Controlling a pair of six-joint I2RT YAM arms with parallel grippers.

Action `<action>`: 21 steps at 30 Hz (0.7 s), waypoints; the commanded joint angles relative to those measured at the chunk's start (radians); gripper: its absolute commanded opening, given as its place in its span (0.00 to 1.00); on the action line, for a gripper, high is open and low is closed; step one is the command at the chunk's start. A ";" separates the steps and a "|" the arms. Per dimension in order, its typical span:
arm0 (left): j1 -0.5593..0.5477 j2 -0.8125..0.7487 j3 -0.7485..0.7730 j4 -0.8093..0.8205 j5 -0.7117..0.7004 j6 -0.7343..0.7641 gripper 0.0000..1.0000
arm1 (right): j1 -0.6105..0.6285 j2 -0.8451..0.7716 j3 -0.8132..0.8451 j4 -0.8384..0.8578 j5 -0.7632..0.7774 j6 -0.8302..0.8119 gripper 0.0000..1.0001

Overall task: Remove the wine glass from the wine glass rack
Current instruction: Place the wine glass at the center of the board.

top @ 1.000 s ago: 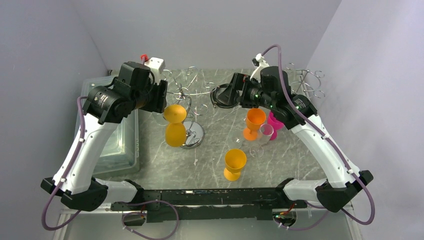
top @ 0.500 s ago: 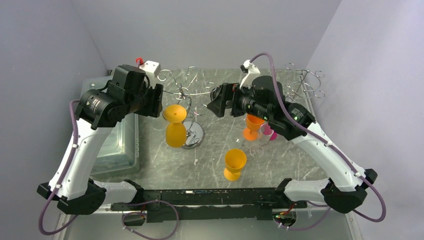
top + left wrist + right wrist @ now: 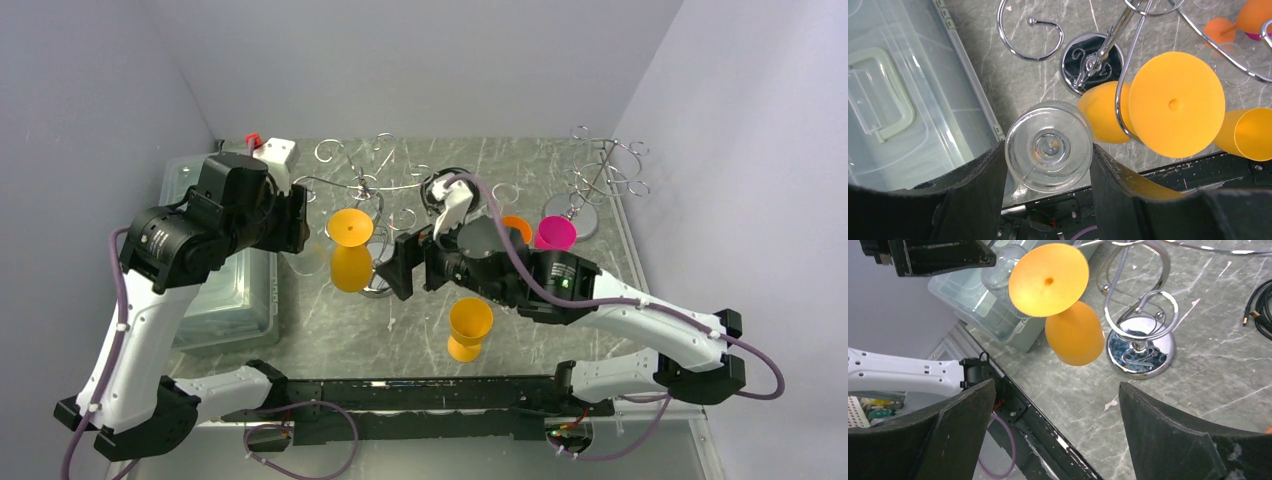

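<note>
left jaws are clamped on a clear wine glass just beside the wine glass rack, free of its arms i think. right jaws gape wide toward the orange wine glass hanging foot-up on the rack, so i can slide it out.

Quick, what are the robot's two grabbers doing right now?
Left gripper: closed on the clear wine glass.
Right gripper: open, holding nothing.
</note>
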 commanded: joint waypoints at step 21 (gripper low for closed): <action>-0.004 -0.170 -0.087 -0.027 0.017 -0.067 0.19 | 0.322 0.307 0.034 0.328 0.299 -0.125 0.93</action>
